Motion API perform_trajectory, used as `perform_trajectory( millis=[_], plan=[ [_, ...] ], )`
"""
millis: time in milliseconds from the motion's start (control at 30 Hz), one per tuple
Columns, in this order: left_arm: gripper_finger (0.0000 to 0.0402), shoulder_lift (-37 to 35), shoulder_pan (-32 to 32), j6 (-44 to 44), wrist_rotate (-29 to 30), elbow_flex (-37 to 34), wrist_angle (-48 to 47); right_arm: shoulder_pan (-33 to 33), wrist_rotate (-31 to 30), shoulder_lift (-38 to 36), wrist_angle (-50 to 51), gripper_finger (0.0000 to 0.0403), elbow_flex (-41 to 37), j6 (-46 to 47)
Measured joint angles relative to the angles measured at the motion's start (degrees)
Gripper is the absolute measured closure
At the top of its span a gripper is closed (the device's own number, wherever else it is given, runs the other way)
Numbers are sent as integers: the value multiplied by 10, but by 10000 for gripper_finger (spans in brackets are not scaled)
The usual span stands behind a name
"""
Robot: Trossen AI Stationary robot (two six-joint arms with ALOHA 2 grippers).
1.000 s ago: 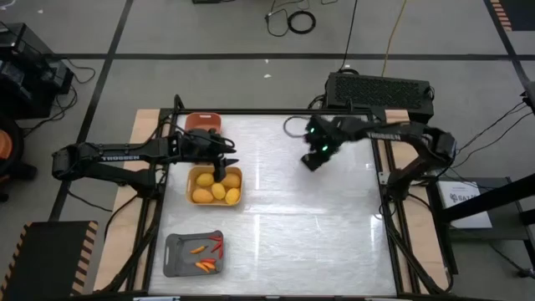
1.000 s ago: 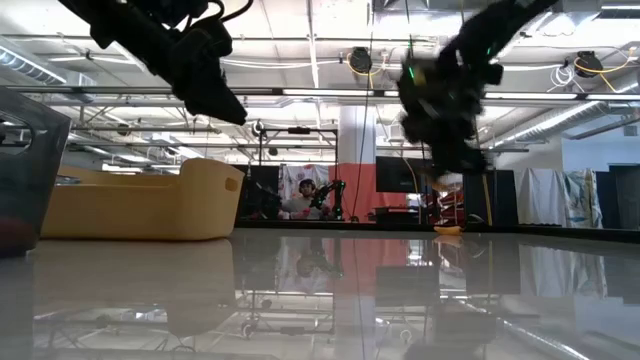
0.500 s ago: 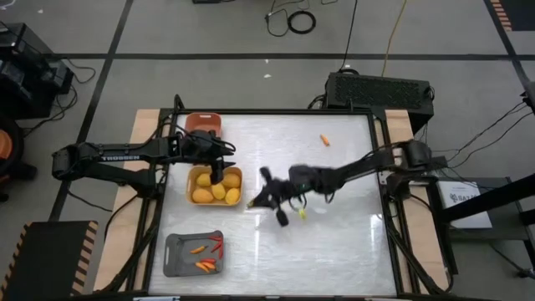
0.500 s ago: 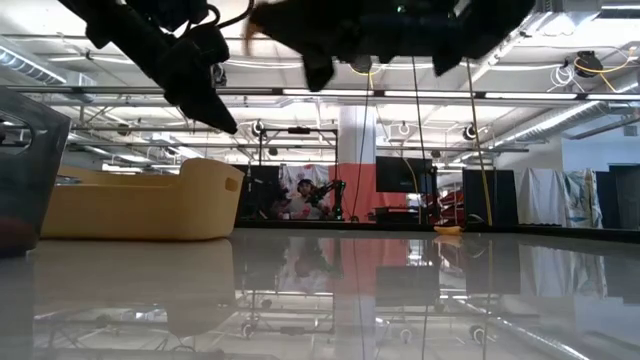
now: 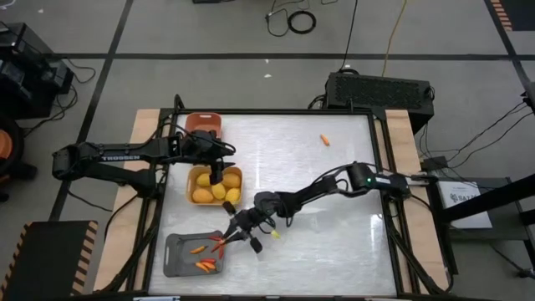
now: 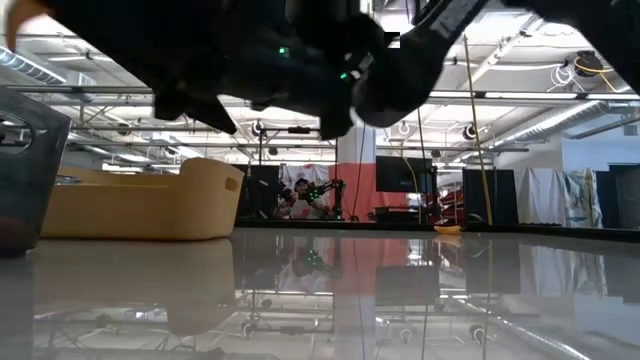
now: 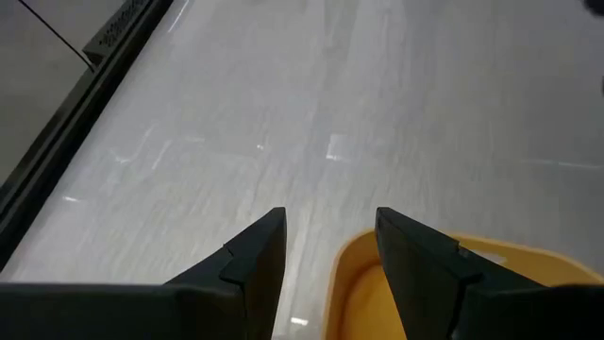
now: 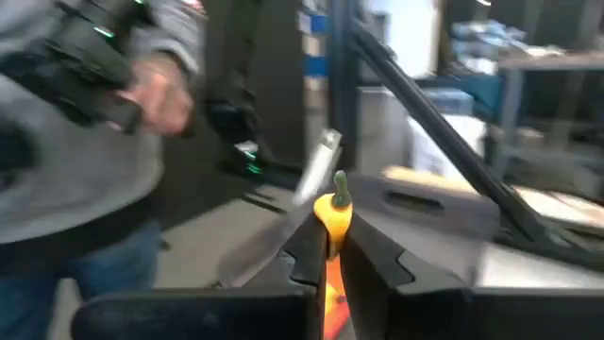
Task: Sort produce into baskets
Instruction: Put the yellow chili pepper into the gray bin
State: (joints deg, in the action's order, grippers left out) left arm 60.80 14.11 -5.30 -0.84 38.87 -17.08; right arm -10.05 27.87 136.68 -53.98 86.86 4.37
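Note:
The grey basket [image 5: 180, 255] at the near left holds orange and red sticks. The yellow basket [image 5: 238, 177] behind it holds several yellow fruits. The salmon-orange basket [image 5: 202, 122] stands at the far left. My right gripper [image 5: 227, 240] reaches in level from the right to the grey basket's right rim. It is shut on a yellow-orange chili-like stick [image 8: 332, 215] with a green stem. My left gripper [image 7: 326, 250] hangs open over the yellow basket's rim [image 7: 351, 274], with nothing between its fingers. My right gripper pinches the chili-like stick's body [image 8: 330, 234] between its two fingers. The green stem end [image 8: 340, 179] sticks out past the fingertips. The fingers come level from the table's right side and lie along the stick. The stick is lifted clear of the table.
One loose orange piece [image 5: 324, 140] lies on the table at the far right. The middle and right of the tabletop are free. A black box [image 5: 380, 90] sits behind the far edge. A person in a grey sleeve [image 8: 85, 142] stands beyond the table.
My right gripper has swept from the far middle of the table toward the near left and up, ending at the grey basket's right rim. It has rolled and tipped to level on the way, and the arm now stretches across the table.

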Motion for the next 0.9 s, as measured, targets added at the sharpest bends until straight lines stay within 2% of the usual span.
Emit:
perform_trajectory(
  millis=[133, 467, 667, 900],
  plan=[
    [228, 0, 0, 2, -5, 0, 0, 9, 21, 30, -17, 381, 40, 40],
    [228, 0, 0, 5, -11, 0, -15, 9, 14, 42, 132, 377, 95, 46],
    [228, 0, 0, 5, -11, 0, -24, 9, 15, 42, 135, 331, 96, 62],
    [228, 0, 0, 5, -11, 0, -33, 13, 54, 42, 117, 274, 96, 69]
  ],
)
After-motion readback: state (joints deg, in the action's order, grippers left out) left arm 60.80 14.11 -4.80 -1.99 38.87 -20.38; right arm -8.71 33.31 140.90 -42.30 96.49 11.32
